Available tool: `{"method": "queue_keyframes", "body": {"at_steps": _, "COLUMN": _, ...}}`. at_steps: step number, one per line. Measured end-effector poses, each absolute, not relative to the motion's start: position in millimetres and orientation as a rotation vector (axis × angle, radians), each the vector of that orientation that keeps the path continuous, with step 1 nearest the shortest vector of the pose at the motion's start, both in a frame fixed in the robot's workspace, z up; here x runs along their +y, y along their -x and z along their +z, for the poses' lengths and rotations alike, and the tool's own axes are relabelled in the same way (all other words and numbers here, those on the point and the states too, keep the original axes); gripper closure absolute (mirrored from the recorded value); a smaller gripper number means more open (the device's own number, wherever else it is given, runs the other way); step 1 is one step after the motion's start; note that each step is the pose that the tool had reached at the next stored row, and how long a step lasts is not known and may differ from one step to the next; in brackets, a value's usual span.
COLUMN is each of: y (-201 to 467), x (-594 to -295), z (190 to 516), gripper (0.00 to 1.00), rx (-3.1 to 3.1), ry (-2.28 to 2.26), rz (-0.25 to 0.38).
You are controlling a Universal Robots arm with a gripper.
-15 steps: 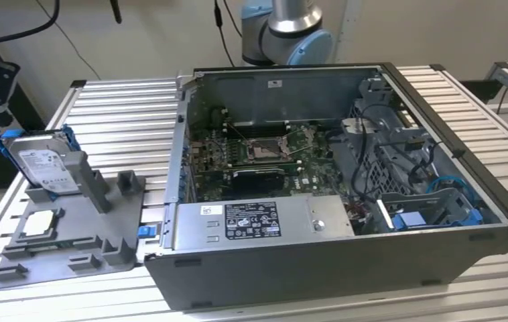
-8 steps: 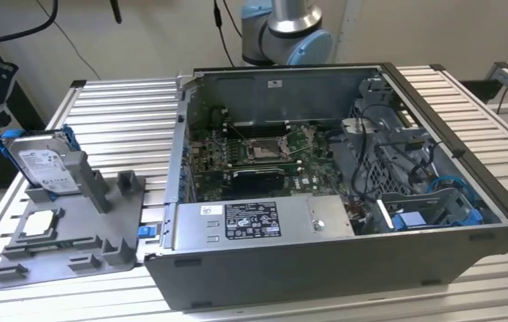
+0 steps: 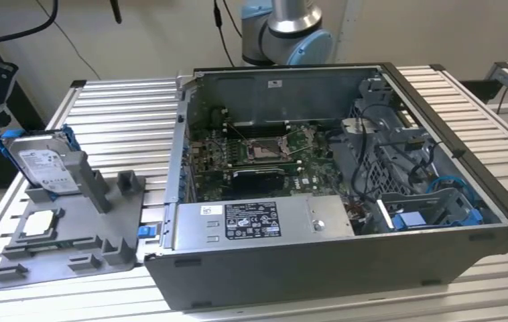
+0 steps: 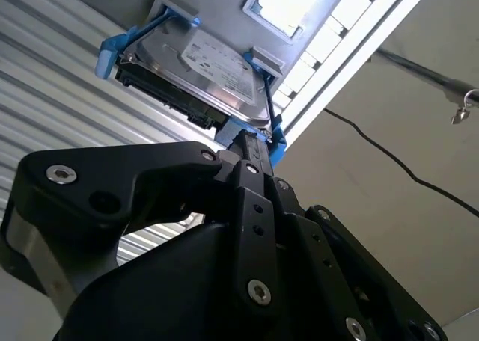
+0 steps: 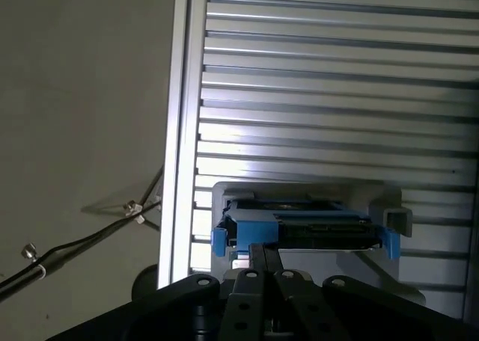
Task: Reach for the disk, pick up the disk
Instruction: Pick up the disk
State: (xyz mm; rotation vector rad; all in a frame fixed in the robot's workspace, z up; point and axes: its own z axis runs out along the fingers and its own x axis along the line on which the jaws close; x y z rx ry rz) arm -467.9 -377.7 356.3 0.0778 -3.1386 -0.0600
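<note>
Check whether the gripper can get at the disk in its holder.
Probably yes. The gripper sits close to the disk, which stands on edge in the grey holder with its upper edge exposed; in both wrist views nothing lies between them.

Bright, even light; glare on table slats (image 5: 314, 150), first wrist view; PC case (image 3: 281, 272) inside dim.
</note>
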Motion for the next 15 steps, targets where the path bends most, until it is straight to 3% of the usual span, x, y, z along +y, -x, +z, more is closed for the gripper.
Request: {"method": "queue_keyframes", "body": {"at_steps": 15, "y": 467.9, "x": -377.7, "z": 356.4, "gripper": 1.00, "rx": -3.125, "ry": -0.277, "rz": -0.060}}
